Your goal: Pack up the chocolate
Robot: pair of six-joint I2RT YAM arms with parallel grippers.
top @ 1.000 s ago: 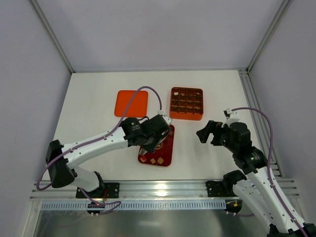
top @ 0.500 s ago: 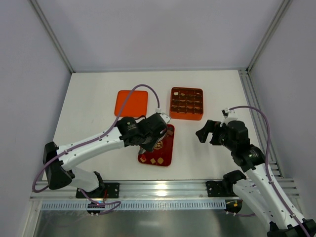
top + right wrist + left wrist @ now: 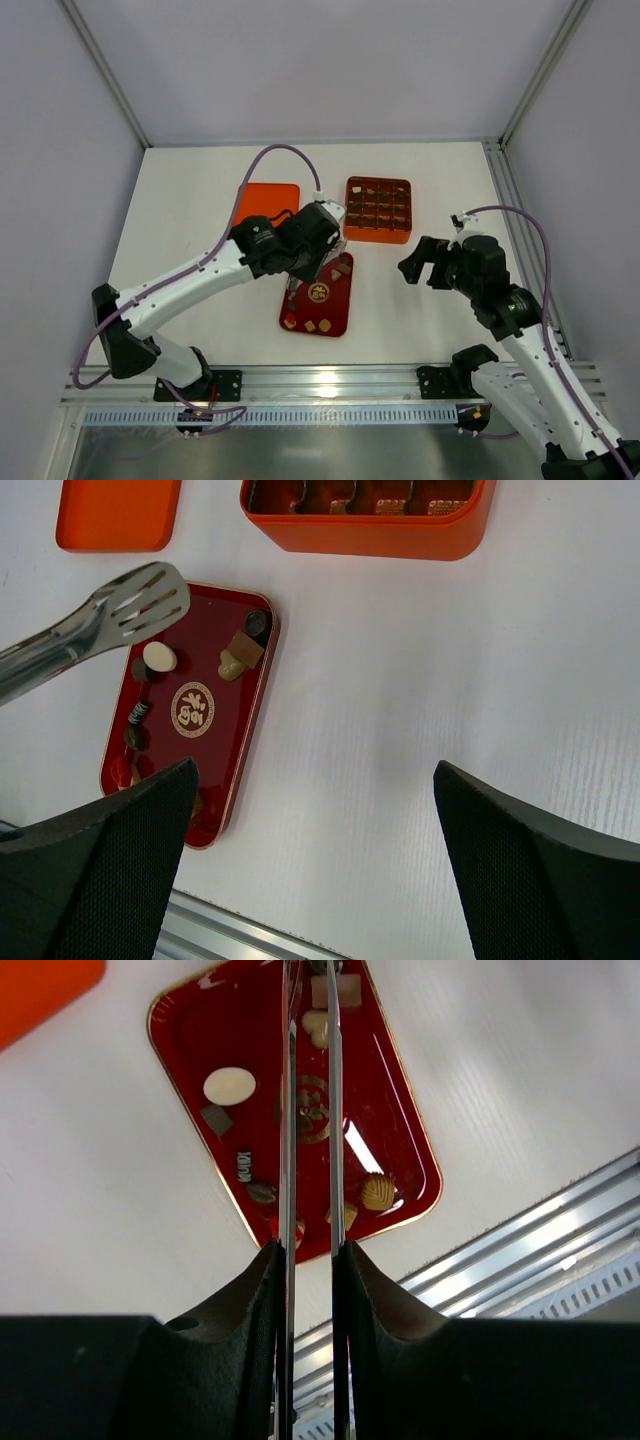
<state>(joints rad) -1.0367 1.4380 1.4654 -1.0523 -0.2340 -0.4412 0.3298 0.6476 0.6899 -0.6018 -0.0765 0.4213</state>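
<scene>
Several small chocolate pieces [image 3: 312, 322], dark, tan and cream, lie on the dark red tray [image 3: 335, 300]. In the left wrist view a cream oval [image 3: 229, 1085] and other pieces lie on that tray [image 3: 390, 1110]. My left gripper [image 3: 315, 240] is shut on metal tongs [image 3: 288, 1110], held above the tray. The right wrist view shows the slotted tongs tip [image 3: 140, 600] over the tray's far left corner; I see nothing in it. My right gripper [image 3: 420, 262] is open and empty over bare table to the right of the tray [image 3: 215, 750].
An orange box with a grid of cells [image 3: 378, 210], some holding pieces, stands beyond the tray. Its flat orange lid [image 3: 268, 205] lies to the left. A metal rail [image 3: 330, 380] runs along the near table edge.
My left gripper has moved away from me and lifted the tongs off the tray's middle, uncovering more of the tray. My right arm has shifted only slightly.
</scene>
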